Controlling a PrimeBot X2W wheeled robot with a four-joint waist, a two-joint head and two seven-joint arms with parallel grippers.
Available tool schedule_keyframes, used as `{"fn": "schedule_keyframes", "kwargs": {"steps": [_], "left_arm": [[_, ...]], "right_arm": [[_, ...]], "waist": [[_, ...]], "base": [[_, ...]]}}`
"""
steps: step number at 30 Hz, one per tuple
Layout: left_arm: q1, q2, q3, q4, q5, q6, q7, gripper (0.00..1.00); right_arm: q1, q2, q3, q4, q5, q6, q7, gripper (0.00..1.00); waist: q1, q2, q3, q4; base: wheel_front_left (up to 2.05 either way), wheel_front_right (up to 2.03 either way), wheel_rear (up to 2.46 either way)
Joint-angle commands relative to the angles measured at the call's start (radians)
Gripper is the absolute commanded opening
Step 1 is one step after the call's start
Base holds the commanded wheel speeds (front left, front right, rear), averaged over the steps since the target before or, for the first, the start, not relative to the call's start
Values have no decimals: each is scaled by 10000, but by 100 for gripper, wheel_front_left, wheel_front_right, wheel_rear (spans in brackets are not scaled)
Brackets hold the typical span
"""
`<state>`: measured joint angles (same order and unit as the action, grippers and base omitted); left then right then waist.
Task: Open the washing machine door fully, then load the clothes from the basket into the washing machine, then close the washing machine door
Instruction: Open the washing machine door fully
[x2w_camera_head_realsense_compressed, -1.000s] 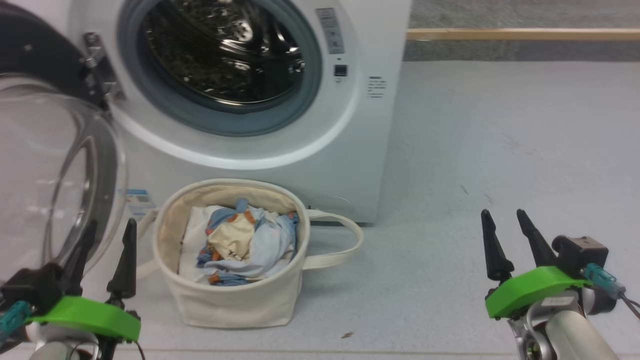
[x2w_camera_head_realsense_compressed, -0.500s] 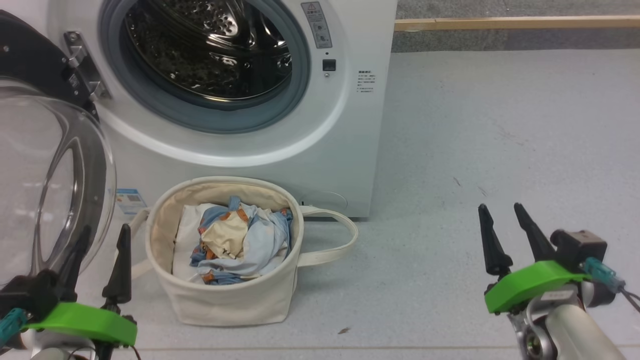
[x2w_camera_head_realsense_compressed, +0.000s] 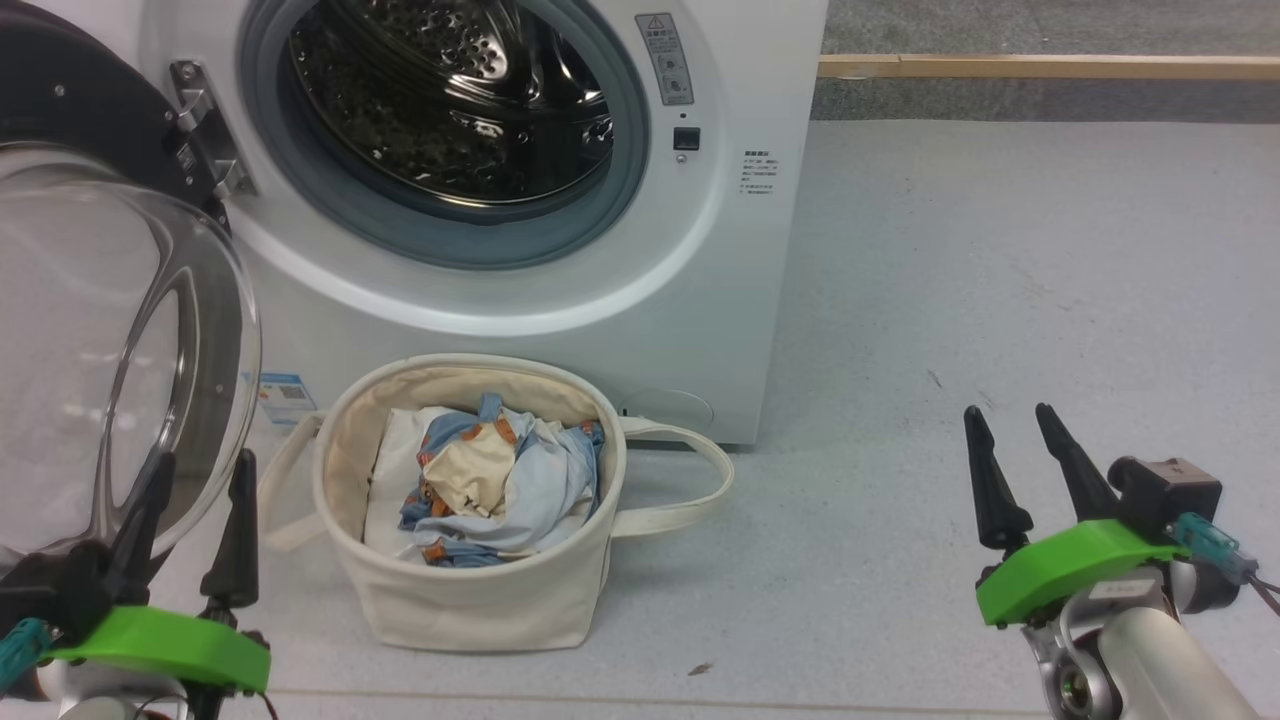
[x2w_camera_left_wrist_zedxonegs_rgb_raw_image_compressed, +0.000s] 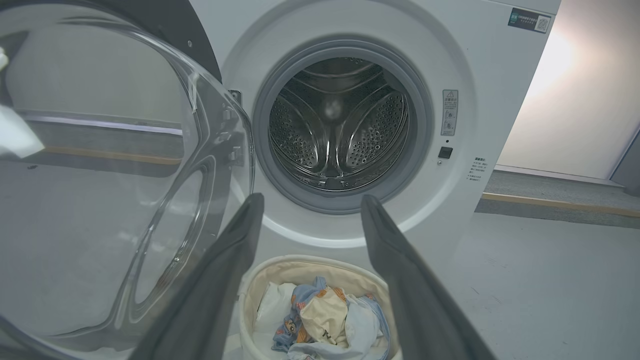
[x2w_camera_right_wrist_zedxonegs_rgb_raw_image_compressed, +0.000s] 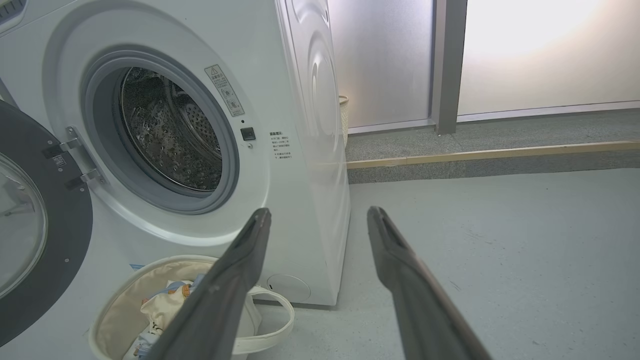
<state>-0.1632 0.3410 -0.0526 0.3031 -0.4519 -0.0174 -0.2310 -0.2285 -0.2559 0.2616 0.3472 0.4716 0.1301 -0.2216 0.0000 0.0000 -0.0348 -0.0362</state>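
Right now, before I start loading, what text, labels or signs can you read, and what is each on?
No wording is legible.
Grey sticker on the front of the washing machine: warning triangle at top, text too small.
Print block on the same front: blurred.
Blue label at its lower corner: too small.
Dark label at its top corner: too small.

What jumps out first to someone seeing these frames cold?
The washing machine gapes open at the top of the head view, its shiny steel drum exposed and the door swung out to the left. Right below the opening stands the basket, holding the clothes. The left gripper and the right gripper hang open and empty at the lower corners.
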Motion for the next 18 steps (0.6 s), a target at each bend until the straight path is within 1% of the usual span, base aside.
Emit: {"fn": "schedule_keyframes", "kwargs": {"steps": [1,13,18], "left_arm": [[-292,387,379,-245,-50,67,-41,100],[-319,527,393,-250,-139,107,-17,100],[-334,581,365,-247,-151,103,-27,100]], "right_arm": [[-301,-148,117,-296,60,6,-76,100],[-317,-71,78,-277,40,6,-89,100],[-314,-51,67,-285,34,6,-98,100]], "waist": [[0,0,16,46],[0,0,95,239],[0,0,120,280]], "base": [[0,0,0],[1,0,0],[25,-18,-6]]}}
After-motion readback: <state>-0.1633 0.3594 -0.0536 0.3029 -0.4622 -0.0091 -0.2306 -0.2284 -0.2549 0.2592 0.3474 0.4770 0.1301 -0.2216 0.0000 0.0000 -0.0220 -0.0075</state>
